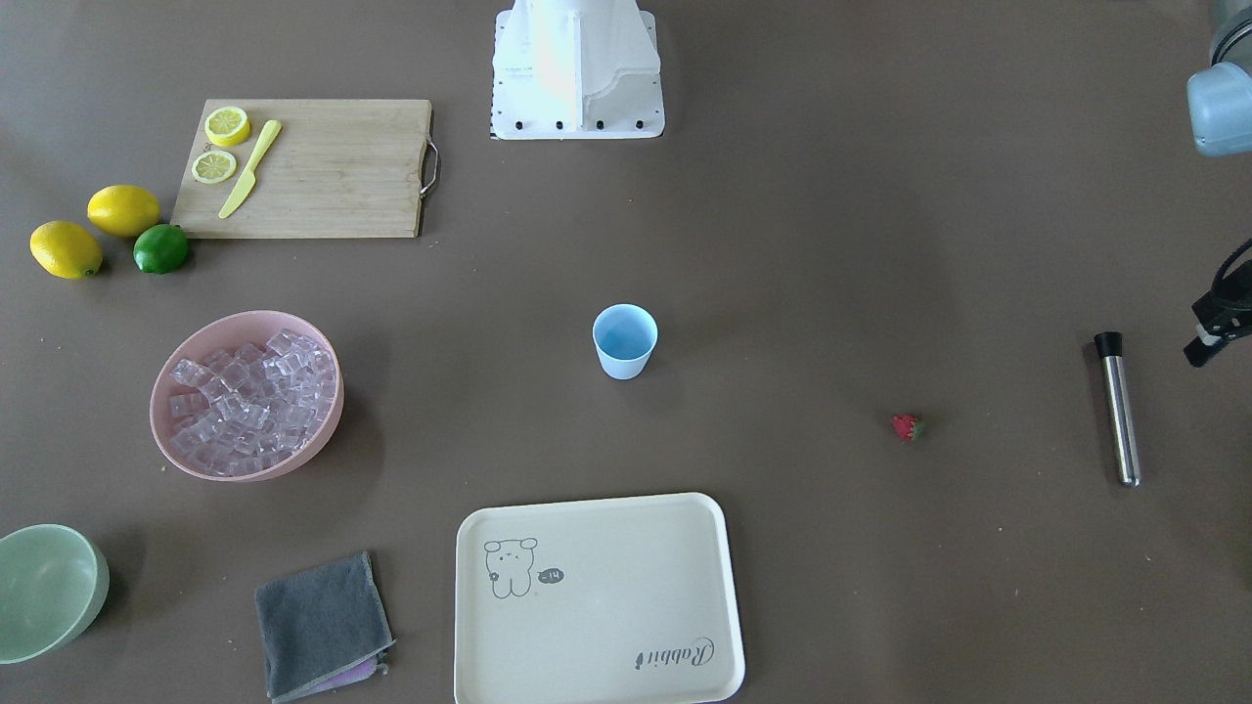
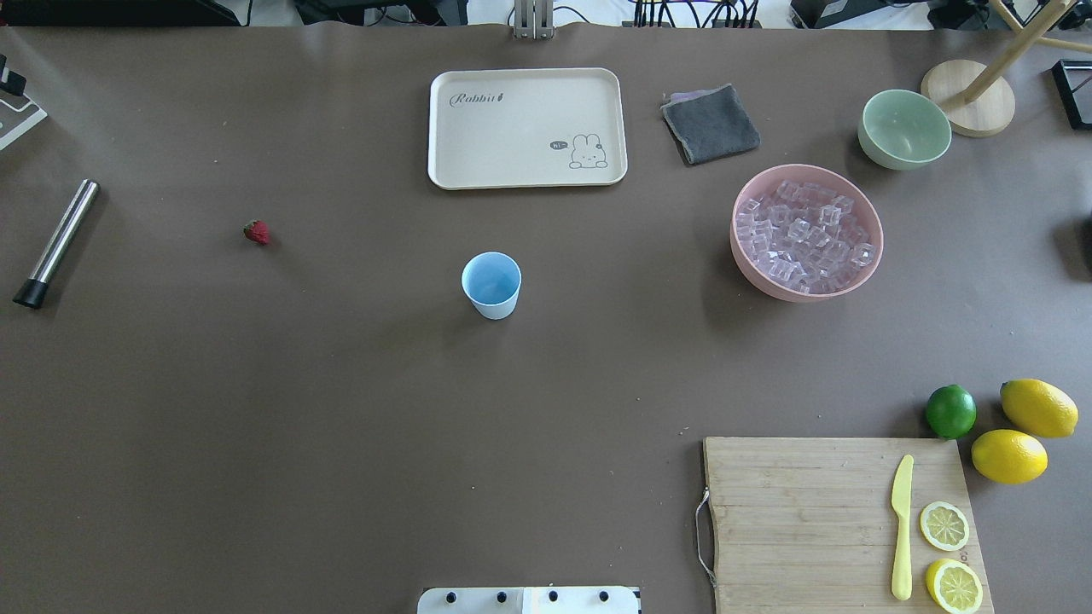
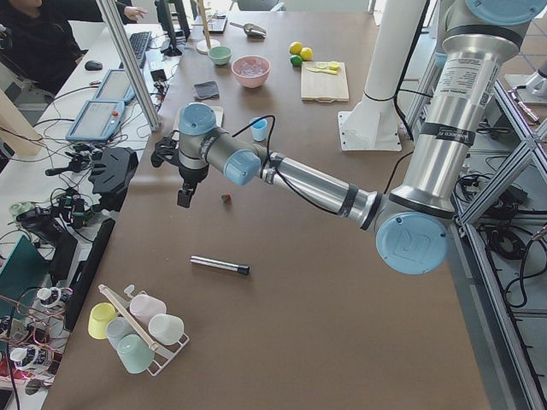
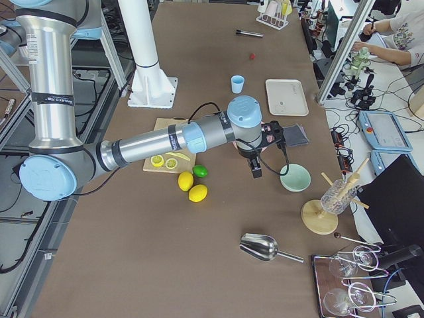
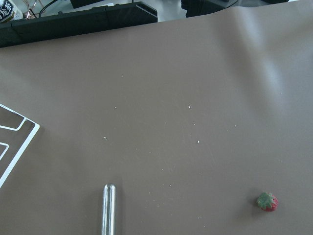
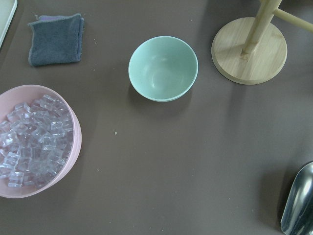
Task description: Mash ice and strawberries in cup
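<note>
We see one strawberry (image 2: 256, 232) lying on the table near the left gripper (image 3: 185, 199), its green cap pointing away from the one upright cup (image 2: 491, 286) at mid-table. Ice (image 2: 806, 237), too many cubes to count, fills a pink bowl (image 2: 755, 275) near the right gripper (image 4: 256, 169). Both grippers are wide open.

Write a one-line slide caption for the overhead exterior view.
Empty light blue plastic cup mid-table; small red strawberry at left, pink bowl of clear ice cubes at right.
</note>
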Available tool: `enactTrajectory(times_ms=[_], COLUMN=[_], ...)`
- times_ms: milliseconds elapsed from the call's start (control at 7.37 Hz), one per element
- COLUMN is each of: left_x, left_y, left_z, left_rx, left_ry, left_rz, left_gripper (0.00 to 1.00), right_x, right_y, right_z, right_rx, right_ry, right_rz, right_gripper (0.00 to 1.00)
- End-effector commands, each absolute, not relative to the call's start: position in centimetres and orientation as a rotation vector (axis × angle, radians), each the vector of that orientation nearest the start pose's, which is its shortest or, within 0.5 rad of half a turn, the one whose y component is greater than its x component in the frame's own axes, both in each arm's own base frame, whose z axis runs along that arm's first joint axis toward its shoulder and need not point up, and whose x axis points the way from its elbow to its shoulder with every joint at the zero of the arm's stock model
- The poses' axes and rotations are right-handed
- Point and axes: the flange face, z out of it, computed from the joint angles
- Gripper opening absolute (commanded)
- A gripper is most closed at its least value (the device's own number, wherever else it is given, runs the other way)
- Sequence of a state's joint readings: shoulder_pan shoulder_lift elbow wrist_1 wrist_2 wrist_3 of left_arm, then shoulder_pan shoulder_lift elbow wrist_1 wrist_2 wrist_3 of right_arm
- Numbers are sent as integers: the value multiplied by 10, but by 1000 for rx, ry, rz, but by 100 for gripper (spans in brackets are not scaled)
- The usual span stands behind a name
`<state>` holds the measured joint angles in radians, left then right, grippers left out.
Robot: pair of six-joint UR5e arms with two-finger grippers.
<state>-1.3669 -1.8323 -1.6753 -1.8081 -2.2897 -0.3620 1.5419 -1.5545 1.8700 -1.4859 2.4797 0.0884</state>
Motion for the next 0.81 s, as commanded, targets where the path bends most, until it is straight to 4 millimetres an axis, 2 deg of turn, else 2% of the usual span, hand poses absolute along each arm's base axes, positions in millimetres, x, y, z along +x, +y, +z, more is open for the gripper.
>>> enactTrajectory(times_ms=[0,136,271,543,678], left_x=[55,61,63,63,62], left_y=[-592,-588,-591,-594,-593], left_z=[465,481,505,541,543], left_rx=[316,283,235,176,173], left_ry=[828,819,811,802,801], left_rz=[69,67,50,27,23], left_gripper=[98,98,98,98,98], right_x=[40,40,41,37,33], right_y=[-504,-507,-511,-513,-521], right_z=[477,474,473,475,464], right_rx=[323,327,334,328,341], right_ry=[-912,-911,-896,-891,-893], right_rz=[-113,-115,-114,-119,-133], right_gripper=[99,99,99,99,99])
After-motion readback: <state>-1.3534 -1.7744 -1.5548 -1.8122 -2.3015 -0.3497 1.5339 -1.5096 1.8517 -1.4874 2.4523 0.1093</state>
